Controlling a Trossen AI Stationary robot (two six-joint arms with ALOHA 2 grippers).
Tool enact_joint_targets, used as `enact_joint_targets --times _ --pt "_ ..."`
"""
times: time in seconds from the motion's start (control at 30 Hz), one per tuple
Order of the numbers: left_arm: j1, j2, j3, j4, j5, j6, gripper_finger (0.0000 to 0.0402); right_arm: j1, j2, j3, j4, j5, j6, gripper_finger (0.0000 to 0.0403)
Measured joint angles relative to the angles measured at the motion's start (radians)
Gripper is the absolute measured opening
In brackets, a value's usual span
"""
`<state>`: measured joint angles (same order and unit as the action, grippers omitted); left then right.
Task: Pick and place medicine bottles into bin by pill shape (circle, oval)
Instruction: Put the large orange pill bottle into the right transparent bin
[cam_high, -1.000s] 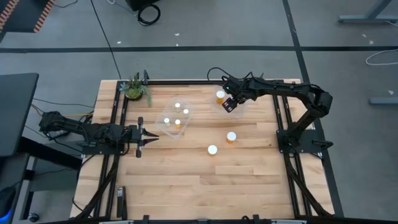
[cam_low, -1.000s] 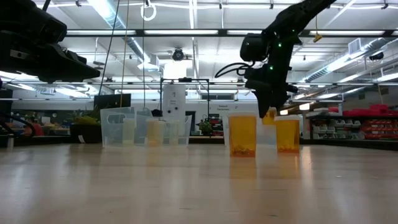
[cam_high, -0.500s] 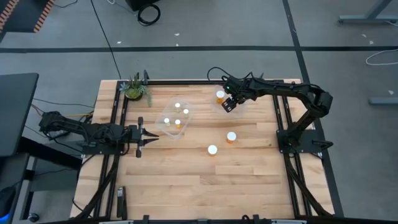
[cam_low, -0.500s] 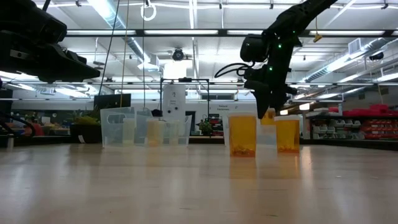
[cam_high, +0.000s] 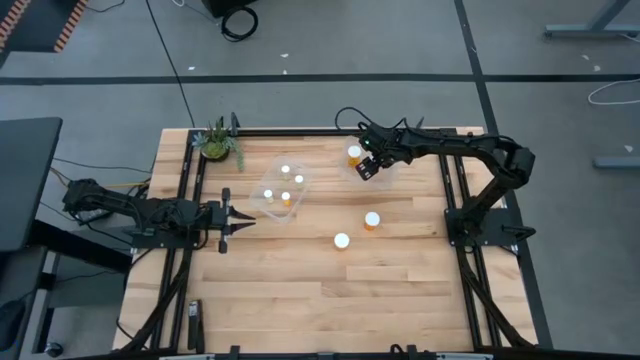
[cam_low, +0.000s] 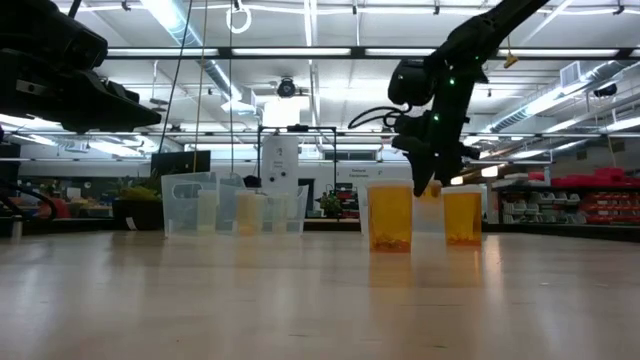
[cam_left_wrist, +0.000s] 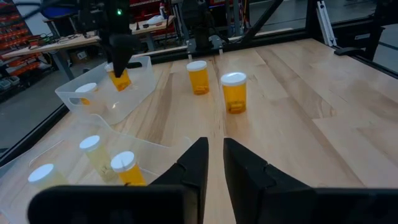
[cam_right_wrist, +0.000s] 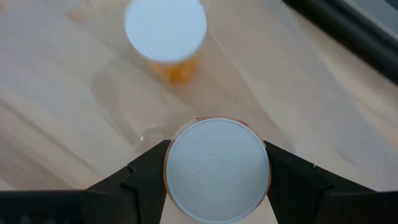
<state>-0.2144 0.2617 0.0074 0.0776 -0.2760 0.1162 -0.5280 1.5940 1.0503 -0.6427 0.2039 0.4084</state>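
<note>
My right gripper (cam_high: 367, 166) is shut on an orange-amber bottle with a white cap (cam_right_wrist: 216, 162), held partly inside the clear right bin (cam_high: 385, 172) at the far middle of the table. A second bottle (cam_high: 354, 153) stands upright in that bin and also shows in the right wrist view (cam_right_wrist: 165, 31). The clear left bin (cam_high: 270, 205) holds four bottles (cam_high: 286, 183). Two bottles (cam_high: 372, 220) (cam_high: 342, 240) stand upright on the table. My left gripper (cam_high: 240, 220) is slightly open and empty at the table's left side. My right gripper pinches the bottle between its two fingers (cam_right_wrist: 146, 177), which sit on opposite sides of it just below the white cap (cam_right_wrist: 249, 134). The fingers point down from above. The bottle hangs upright, cap up, partly inside the bin (cam_left_wrist: 119, 79).
A small green potted plant (cam_high: 217, 143) stands at the far left corner. Black rails (cam_high: 300, 131) run along the table's far, left and right sides. Bare wood lies toward the near edge (cam_high: 330, 300).
My right gripper has shifted a little toward the table's left and slightly down over the right bin, still shut on the bottle, which stays upright.
</note>
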Motion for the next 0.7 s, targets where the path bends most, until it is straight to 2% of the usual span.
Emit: enact_joint_targets --times 0.27,0.7 --pt "0.0 0.0 0.0 0.0 0.0 0.0 0.0051 -0.016 0.0 -0.065 0.044 -0.004 0.0 0.0236" --pt "0.0 0.0 0.0 0.0 0.0 0.0 0.0059 -0.015 0.0 -0.072 0.056 -0.007 0.014 0.0243"
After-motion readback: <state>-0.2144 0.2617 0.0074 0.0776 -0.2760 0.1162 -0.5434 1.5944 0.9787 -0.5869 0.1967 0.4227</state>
